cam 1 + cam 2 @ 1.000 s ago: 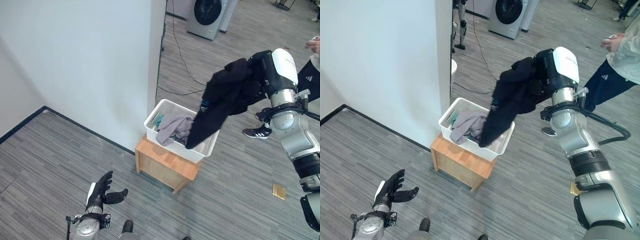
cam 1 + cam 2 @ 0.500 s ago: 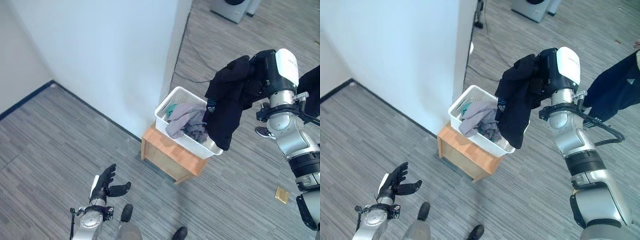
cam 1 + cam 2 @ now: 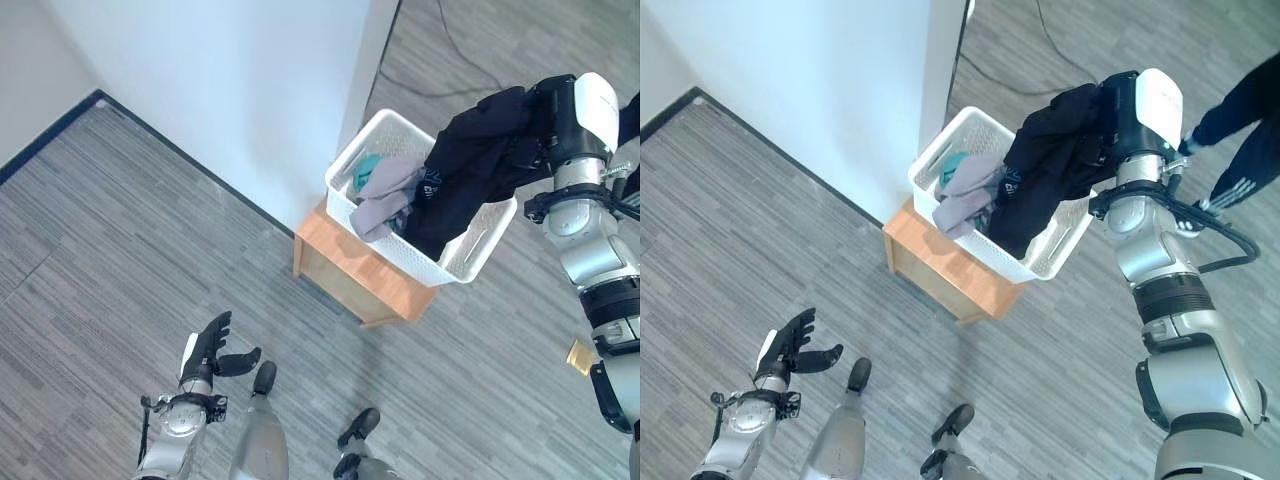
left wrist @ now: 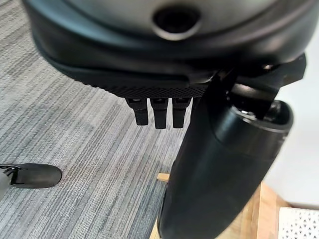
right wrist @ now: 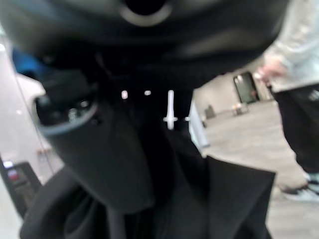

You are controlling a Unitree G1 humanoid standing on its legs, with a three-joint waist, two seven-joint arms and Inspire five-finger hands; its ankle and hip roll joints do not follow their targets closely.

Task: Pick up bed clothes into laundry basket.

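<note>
One black garment [image 3: 470,175] is hanging limp from the right hand [image 3: 540,125], which is gripping it bunched — its tail is dipping into the white laundry basket [image 3: 478,255] at right, beside grey clothes [image 3: 385,190]. Soft, light, likely snagging on the rim. Left hand [image 3: 205,350] is idling, fingers relaxed, near left.

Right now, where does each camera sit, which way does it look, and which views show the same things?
Left eye view: on the head, looking down at the basket on its stand; left hand low, right hand up with the black garment.
Right eye view: beside it, same scene and arms.
Left wrist view: on the left wrist, along the open hand toward floor and stand.
Right wrist view: on the right wrist, into the garment, a person beyond.
Both eyes share the basket and garment.
</note>
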